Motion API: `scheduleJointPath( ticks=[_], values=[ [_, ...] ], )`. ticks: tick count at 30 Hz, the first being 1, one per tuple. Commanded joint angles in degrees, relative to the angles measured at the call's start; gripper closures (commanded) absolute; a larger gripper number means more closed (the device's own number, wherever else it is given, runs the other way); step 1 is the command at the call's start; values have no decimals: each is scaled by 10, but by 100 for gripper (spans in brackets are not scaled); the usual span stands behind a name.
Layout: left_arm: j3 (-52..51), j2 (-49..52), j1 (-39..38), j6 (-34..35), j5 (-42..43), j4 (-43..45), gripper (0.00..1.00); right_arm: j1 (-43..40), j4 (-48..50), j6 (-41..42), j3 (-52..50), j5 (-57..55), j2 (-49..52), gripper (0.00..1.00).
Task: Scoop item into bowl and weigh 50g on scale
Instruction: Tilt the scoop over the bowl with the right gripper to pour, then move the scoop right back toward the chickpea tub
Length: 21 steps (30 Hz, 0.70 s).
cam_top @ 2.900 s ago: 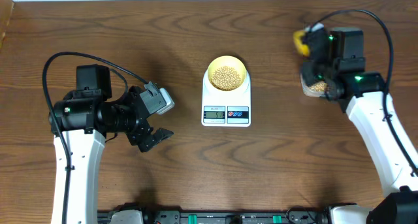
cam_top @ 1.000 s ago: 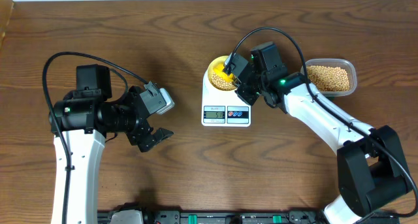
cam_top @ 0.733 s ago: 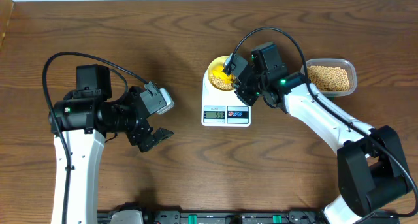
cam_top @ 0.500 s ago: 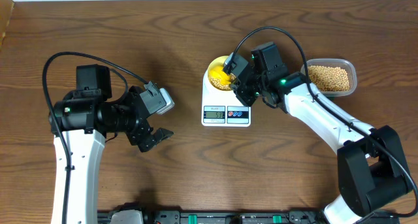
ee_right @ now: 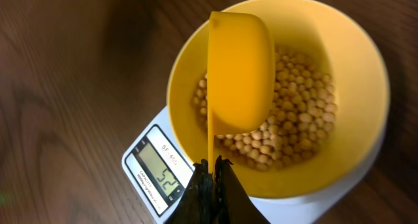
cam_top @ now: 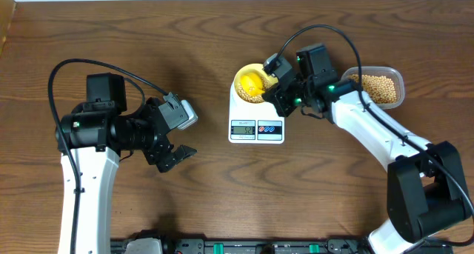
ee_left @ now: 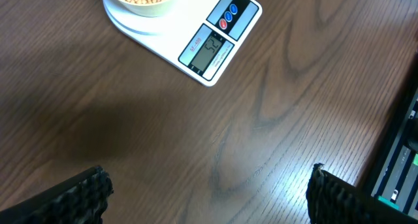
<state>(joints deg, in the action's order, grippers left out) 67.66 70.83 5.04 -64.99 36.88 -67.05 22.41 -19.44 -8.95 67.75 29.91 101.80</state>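
A pale yellow bowl [cam_top: 259, 70] [ee_right: 366, 132] stands on the white scale [cam_top: 256, 119] [ee_left: 196, 28] and holds tan beans [ee_right: 297, 113]. My right gripper [cam_top: 277, 82] [ee_right: 210, 168] is shut on the thin handle of a bright yellow scoop [cam_top: 251, 82] [ee_right: 240, 67]. The scoop hangs over the bowl's left half with its rounded back toward the wrist camera. The scale's display [ee_right: 162, 170] reads 52. Off to the left, my left gripper [cam_top: 172, 156] [ee_left: 206, 194] hovers above bare table, open and holding nothing.
A clear plastic tub [cam_top: 398, 80] of beans [cam_top: 376, 89] sits right of the scale, behind my right arm. The left arm's body stands at the table's left side. A dark rail runs along the front edge [ee_left: 405, 152].
My right arm came from the tub to the bowl with the scoop. In the last second it shifted slightly right and the scoop turned over above the beans. The left arm stayed still.
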Motion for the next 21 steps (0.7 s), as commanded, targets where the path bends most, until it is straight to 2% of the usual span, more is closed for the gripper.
scheduleJointPath(
  ticks=[1, 8, 21],
  values=[
    [-5, -2, -1, -10, -3, -1, 2, -14, -1, 19, 5, 24, -1, 99],
    [-5, -2, -1, -10, -3, -1, 2, -41, -1, 46, 21, 52, -33, 99],
    [-5, -2, -1, -10, -3, -1, 2, -91, -50, 104, 21, 52, -173, 99]
  ],
)
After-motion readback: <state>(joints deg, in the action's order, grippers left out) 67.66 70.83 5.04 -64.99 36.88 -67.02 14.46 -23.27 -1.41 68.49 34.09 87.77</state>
